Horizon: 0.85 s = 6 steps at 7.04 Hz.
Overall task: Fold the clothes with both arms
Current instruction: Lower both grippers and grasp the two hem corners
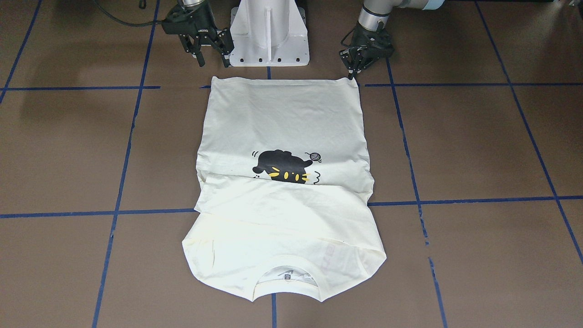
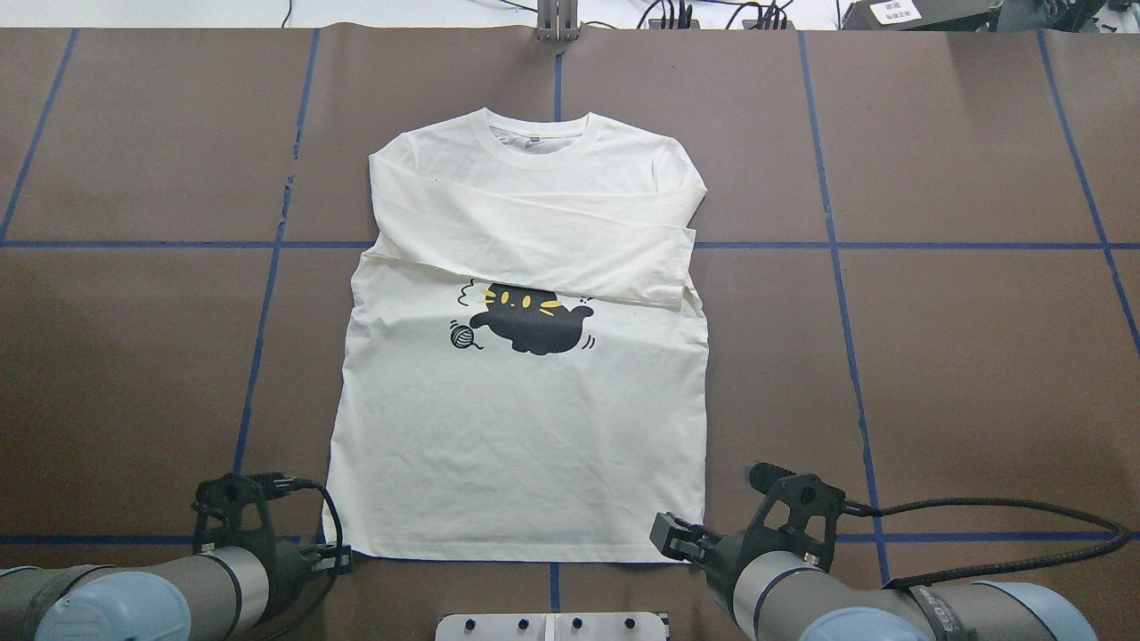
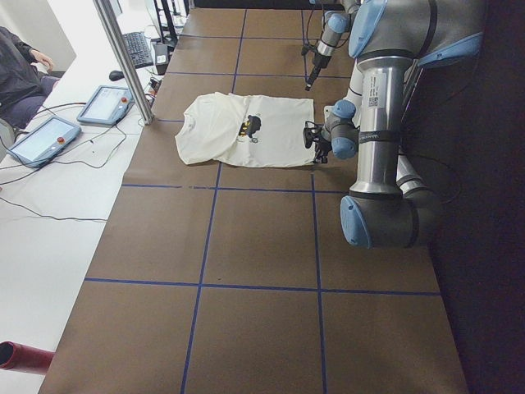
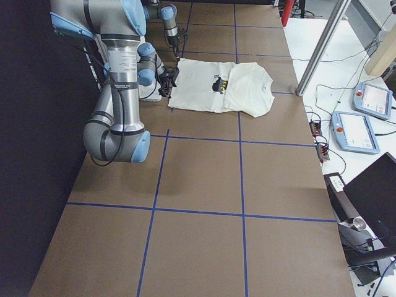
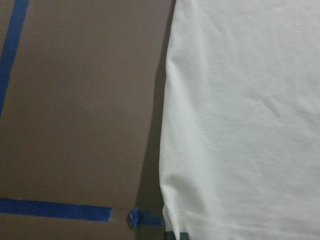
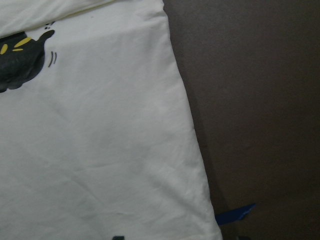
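T-shirt (image 1: 282, 118) lies flat; left fingers (image 1: 351, 72) pinch its hem corner, right fingers (image 1: 200, 57) spread apart nearby.

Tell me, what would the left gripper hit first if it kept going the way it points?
The shirt. The left gripper points down at the hem corner nearest the robot and already pinches it.

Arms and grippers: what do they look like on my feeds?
Both the left arm and right arm are grey tubes with light-blue joint caps. The left gripper and right gripper are black, two-fingered; the right one's body bears small white lettering. A black ribbed cable runs along the right arm, and a thinner cable loops at the left wrist.
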Motion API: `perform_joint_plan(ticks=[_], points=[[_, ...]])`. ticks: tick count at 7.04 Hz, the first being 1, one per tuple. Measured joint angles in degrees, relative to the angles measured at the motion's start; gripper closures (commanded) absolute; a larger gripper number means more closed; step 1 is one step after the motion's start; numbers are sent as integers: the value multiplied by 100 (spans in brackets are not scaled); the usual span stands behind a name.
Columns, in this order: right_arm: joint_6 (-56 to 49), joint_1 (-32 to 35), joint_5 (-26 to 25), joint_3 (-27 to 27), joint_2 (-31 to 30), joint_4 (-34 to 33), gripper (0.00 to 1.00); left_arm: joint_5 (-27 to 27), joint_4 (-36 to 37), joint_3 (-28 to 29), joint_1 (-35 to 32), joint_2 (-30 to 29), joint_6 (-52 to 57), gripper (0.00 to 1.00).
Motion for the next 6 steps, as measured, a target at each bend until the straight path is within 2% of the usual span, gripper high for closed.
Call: perform_joint_plan(ticks=[2, 6], points=[[370, -203, -158, -257, 46, -301, 39, 0, -1, -74, -1, -6, 5, 100], [580, -330, -318, -655, 191, -281, 48, 0, -3, -110, 4, -6, 5, 100]])
